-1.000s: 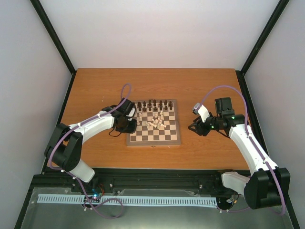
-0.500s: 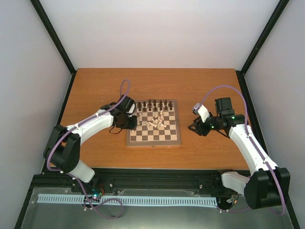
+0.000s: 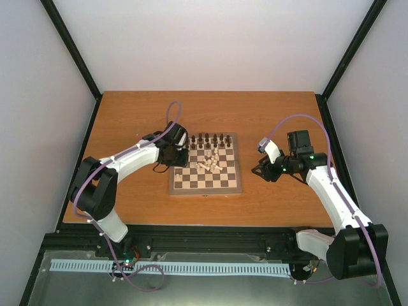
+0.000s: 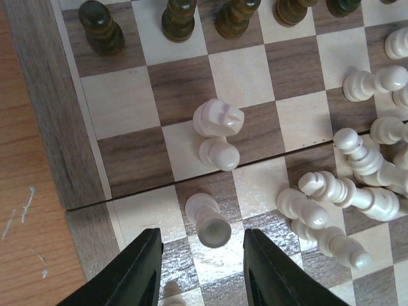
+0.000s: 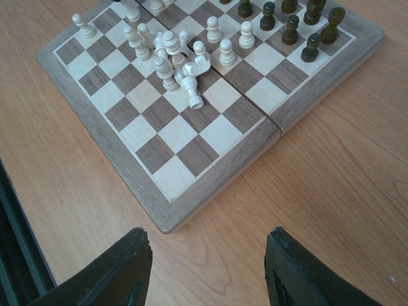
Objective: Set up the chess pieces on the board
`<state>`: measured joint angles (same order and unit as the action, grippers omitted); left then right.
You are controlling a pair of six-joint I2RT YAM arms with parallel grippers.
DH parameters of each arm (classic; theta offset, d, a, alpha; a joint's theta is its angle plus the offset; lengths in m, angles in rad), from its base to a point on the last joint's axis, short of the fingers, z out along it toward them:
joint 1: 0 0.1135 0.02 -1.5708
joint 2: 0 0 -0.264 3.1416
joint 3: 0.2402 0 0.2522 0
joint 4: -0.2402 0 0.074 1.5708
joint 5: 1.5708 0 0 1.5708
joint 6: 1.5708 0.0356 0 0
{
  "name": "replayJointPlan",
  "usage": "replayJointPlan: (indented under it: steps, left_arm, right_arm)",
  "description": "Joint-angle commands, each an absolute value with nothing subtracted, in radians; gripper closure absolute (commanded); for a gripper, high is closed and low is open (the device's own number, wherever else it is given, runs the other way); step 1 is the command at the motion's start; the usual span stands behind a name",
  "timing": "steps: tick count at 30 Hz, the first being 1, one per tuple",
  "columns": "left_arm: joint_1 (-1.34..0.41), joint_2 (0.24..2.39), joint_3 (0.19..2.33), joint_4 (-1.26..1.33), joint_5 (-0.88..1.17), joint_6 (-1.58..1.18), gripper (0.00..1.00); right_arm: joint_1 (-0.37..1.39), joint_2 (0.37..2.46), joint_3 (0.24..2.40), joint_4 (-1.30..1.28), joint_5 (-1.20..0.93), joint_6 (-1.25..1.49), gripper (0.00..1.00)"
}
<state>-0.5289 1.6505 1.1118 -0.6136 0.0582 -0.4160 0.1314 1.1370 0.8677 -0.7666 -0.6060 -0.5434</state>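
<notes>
The board [image 3: 205, 175] lies in the middle of the table. Dark brown pieces [image 3: 206, 138] stand in a row along its far edge. Cream pieces [image 3: 210, 161] lie in a loose heap near its centre. My left gripper [image 3: 179, 153] is open over the board's far left part. In the left wrist view its fingers [image 4: 201, 237] stand on either side of a cream rook [image 4: 207, 220] with a gap on each side. A cream knight [image 4: 217, 118] and a pawn [image 4: 219, 153] stand just beyond it. My right gripper [image 5: 207, 234] is open and empty over the bare table next to the board's corner [image 5: 167, 215].
In the left wrist view several cream pieces [image 4: 347, 194] lie toppled to the right of the fingers, and dark pieces [image 4: 102, 27] stand along the far row. The right wrist view shows the cream heap [image 5: 177, 64] and dark pieces [image 5: 290, 27]. White walls and black posts ring the table.
My left gripper has moved away from the board's left side, toward the far end and onto the board. The right arm has not moved.
</notes>
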Motion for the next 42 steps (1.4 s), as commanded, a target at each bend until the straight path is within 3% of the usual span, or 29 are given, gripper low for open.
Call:
replayJointPlan:
  steps: [1,18,25,30,42]
  left_arm:
    - [-0.54,1.683,1.161,-0.601,0.036,-0.429,0.64]
    - [-0.539,1.749,1.176,-0.591,0.037,-0.443,0.71]
    - [-0.541,1.737,1.173,-0.586,0.042,-0.443,0.82]
    - [-0.548,1.671,1.158,-0.634,0.031,-0.443,0.89]
    - [-0.582,1.341,1.021,-0.82,0.038,-0.387,0.88]
  right_arm:
    - [0.135,1.14,0.861,-0.765,-0.614,-0.565,0.5]
    - [0.141,1.134,0.859,-0.767,-0.607,-0.57,0.5]
    - [0.141,1.13,0.858,-0.767,-0.606,-0.572,0.49]
    - [0.141,1.132,0.857,-0.767,-0.604,-0.574,0.49]
    - [0.147,1.087,0.856,-0.767,-0.63,-0.584,0.5]
